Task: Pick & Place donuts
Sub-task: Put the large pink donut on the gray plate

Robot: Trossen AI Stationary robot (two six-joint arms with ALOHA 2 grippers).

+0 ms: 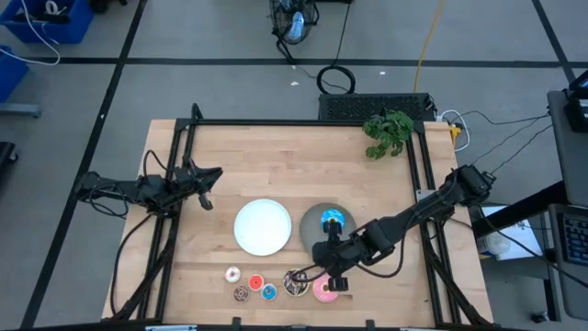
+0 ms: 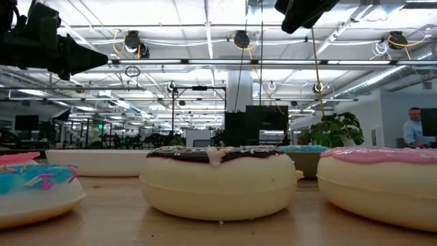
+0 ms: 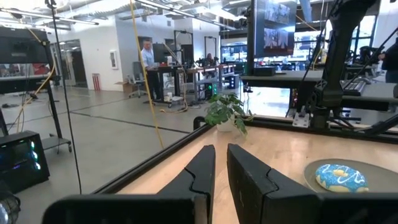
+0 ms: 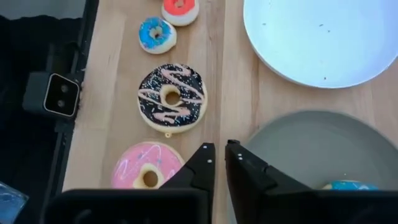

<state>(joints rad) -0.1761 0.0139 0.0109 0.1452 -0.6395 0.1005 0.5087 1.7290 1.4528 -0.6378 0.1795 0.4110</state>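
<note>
Three larger donuts show. The blue donut (image 1: 333,221) (image 3: 341,177) lies on the grey plate (image 1: 312,223) (image 4: 311,146). The brown-sprinkled donut (image 1: 295,283) (image 4: 171,96) (image 2: 218,181) and the pink donut (image 1: 324,291) (image 4: 146,171) (image 2: 382,184) lie flat on the table near its near edge. Four tiny donuts (image 1: 250,285) lie left of them, among them a blue one (image 4: 157,34) and a red one (image 4: 180,9). My right gripper (image 1: 335,279) (image 4: 219,149) hovers shut above the table between the pink donut and the grey plate. My left gripper (image 1: 219,173) (image 3: 221,152) waits slightly open at the table's left side.
A white plate (image 1: 264,226) (image 4: 323,37) sits left of the grey plate, with nothing on it. A small green plant (image 1: 388,131) (image 3: 225,112) stands at the far right corner. A dark frame (image 1: 294,122) rims the table. Bare wood lies across the far half.
</note>
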